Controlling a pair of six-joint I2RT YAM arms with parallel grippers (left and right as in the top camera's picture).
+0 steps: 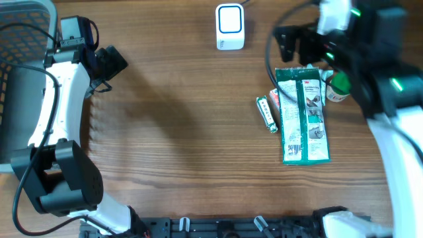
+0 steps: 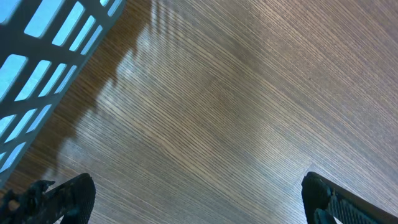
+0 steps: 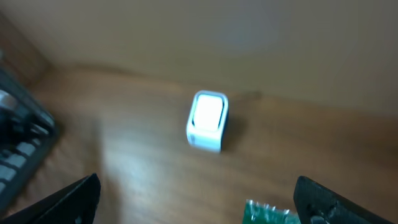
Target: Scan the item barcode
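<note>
The right gripper (image 3: 196, 186) is held wide open, with nothing gripped, near the upper end of the flat green printed package (image 1: 304, 116). The package is laid at frame right, long axis top-to-bottom, header end upward. The left gripper (image 2: 198, 193) is likewise spread and empty.

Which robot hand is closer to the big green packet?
The right one. The right gripper hovers open by the top edge of the green packet. The left gripper is far across the table, beside the basket.
</note>
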